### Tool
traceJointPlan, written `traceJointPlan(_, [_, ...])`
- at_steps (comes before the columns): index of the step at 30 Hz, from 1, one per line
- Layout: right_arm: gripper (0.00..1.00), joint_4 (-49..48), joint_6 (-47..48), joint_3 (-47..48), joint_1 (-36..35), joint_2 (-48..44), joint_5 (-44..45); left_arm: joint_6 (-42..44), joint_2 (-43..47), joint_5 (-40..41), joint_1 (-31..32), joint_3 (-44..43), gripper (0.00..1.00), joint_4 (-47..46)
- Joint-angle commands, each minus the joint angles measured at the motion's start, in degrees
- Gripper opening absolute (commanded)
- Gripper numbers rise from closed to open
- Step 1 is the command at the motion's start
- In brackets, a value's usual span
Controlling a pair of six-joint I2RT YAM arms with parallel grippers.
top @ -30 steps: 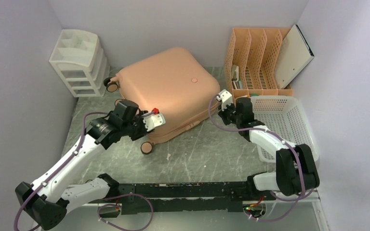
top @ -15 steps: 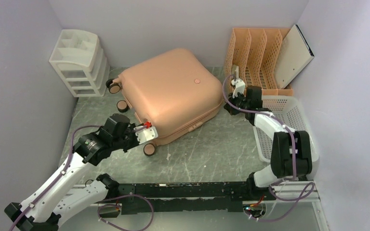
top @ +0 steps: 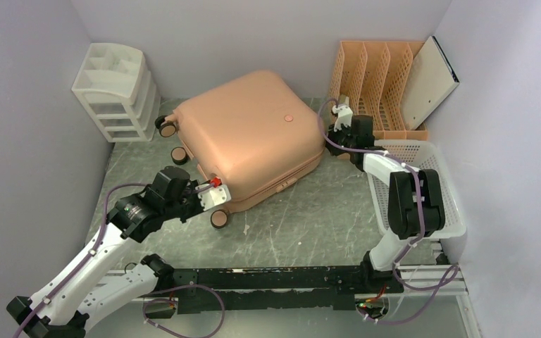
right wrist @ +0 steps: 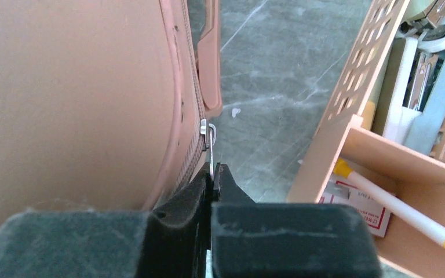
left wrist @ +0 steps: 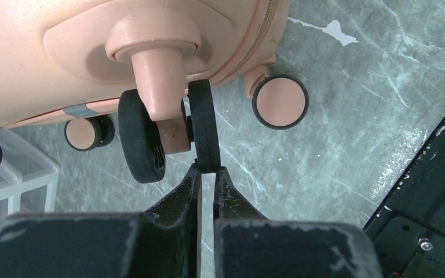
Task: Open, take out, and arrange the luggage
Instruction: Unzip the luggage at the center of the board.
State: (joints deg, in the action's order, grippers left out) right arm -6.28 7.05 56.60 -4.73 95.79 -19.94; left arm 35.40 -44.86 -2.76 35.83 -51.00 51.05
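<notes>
**Both grippers clamped on the closed luggage**

From above, you have the luggage [top: 250,137] lying flat and shut on the grey table [top: 303,218]. It sits at an angle in the back middle, round logo facing up. A white drawer unit [top: 116,91] stands to its left and an orange file rack [top: 373,88] to its right. Your left gripper [top: 213,199] is at the near-left corner of the shell, in among the wheels. Your right gripper [top: 330,132] is at the shell's right-hand corner, just beside the rack, and its arm rises over a white basket [top: 423,186]. This view does not let you read how either pair of jaws stands.

At the left wrist, the fingers are drawn almost together. They pinch the lower rim of one black disc of a twin spinner wheel [left wrist: 204,124]. That wheel hangs from a pink stem on the shell, clear of the table. Three more wheels with pink faces show beyond it, and a corner of the drawer unit sits at the lower left.

At the right wrist, the fingers are pressed tight on a thin metal zipper pull [right wrist: 210,145] — it hangs from the slider on the zip along the shell's seam. The pink shell fills the left half of the view. The rack stands on the right, with a white marker [right wrist: 394,205] lying in its lower tray.
</notes>
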Motion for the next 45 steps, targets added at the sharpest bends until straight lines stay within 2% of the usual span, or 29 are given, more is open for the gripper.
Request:
traceJointPlan(1, [0.0,-9.71,0.5,3.72,1.13,3.52,11.64,-0.65,0.65,4.68,-0.7,-0.07,0.05,-0.57])
traceJointPlan(5, [0.0,-7.08,1.16,10.85,1.13,8.74,12.13,-0.55,1.23,4.7,-1.18,-0.3,0.05,-0.76])
traceJointPlan(10, [0.0,-4.68,3.18,17.02,0.69,13.78,4.68,-0.38,2.63,4.59,-1.7,0.57,0.05,-0.82])
traceJointPlan(17, [0.0,-9.03,1.69,9.8,-0.45,9.61,-4.46,-1.25,3.7,9.68,-2.44,3.01,0.06,-4.68])
traceJointPlan(18, [0.0,-8.64,1.8,8.72,-0.86,8.73,-4.74,-1.21,3.64,9.98,-2.48,3.09,0.11,-4.94])
traceJointPlan(22, [0.0,-8.26,0.34,3.93,-1.09,4.57,-7.13,-1.49,3.45,8.18,-2.52,0.35,0.44,-4.78])
traceJointPlan(25, [0.0,-5.79,0.89,1.01,-2.83,2.5,-8.85,-2.43,2.06,6.97,-2.52,-3.41,0.72,-4.29])
traceJointPlan(28, [0.0,-4.09,2.38,-2.21,-6.3,-0.37,-8.93,-2.65,0.85,3.8,-2.52,-8.08,0.88,-2.73])
traceJointPlan(30, [0.0,-3.72,2.34,-4.29,-8.71,-2.88,-9.6,-1.0,-0.08,-4.15,-2.53,-12.58,0.95,0.77])
traceJointPlan(35, [0.0,-3.95,-1.58,-7.77,-10.7,-7.79,-14.43,1.66,-5.53,-26.9,-2.52,-21.04,0.96,7.99])
traceJointPlan(37, [0.0,-4.58,-2.27,-9.5,-10.65,-9.78,-16.37,1.68,-7.43,-31.22,-2.49,-20.99,0.96,6.44])
traceJointPlan(40, [0.0,-4.78,-2.72,-12.23,-10.65,-12.86,-17.16,0.93,-10.81,-31.38,-0.91,-19.9,0.96,2.3])
traceJointPlan(45, [0.0,-1.5,-0.93,-15.28,-9.9,-16.63,-20.22,0.35,-18.19,-26.66,6.07,-18.42,0.96,-2.37])
